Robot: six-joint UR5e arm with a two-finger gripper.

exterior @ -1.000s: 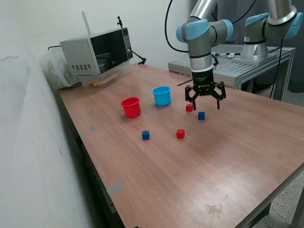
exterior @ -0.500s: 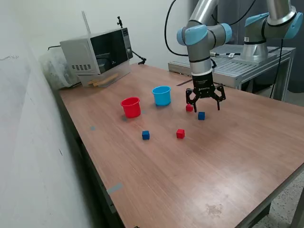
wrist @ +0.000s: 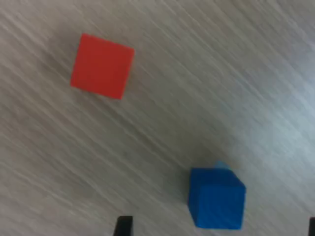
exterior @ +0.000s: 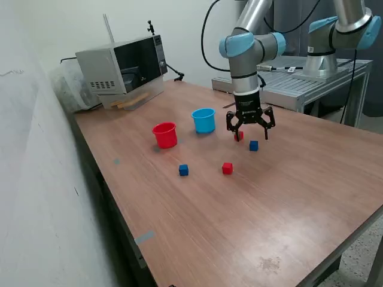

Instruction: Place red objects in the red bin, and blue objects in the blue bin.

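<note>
My gripper (exterior: pixel 248 133) hangs open just above the table, over a red cube (exterior: pixel 239 136) and a blue cube (exterior: pixel 254 145) that lie close together. The wrist view shows that red cube (wrist: pixel 102 66) and blue cube (wrist: pixel 216 198) apart on the wood, with two dark fingertips (wrist: pixel 124 226) at the picture's edge and nothing held. A second red cube (exterior: pixel 227 168) and a second blue cube (exterior: pixel 183 170) lie nearer the table's front. The red bin (exterior: pixel 165 135) and the blue bin (exterior: pixel 204 120) stand upright side by side, toward the exterior view's left of the gripper.
A microwave (exterior: pixel 122 69) sits at the table's far corner on the exterior view's left. A second arm (exterior: pixel 335 36) stands on a metal bench (exterior: pixel 311 84) behind. A white wall (exterior: pixel 36 179) runs along the table's edge on the exterior view's left.
The gripper has shifted toward the exterior view's left, now standing over the red and blue cube pair. It stayed open. No cube or bin has moved.
</note>
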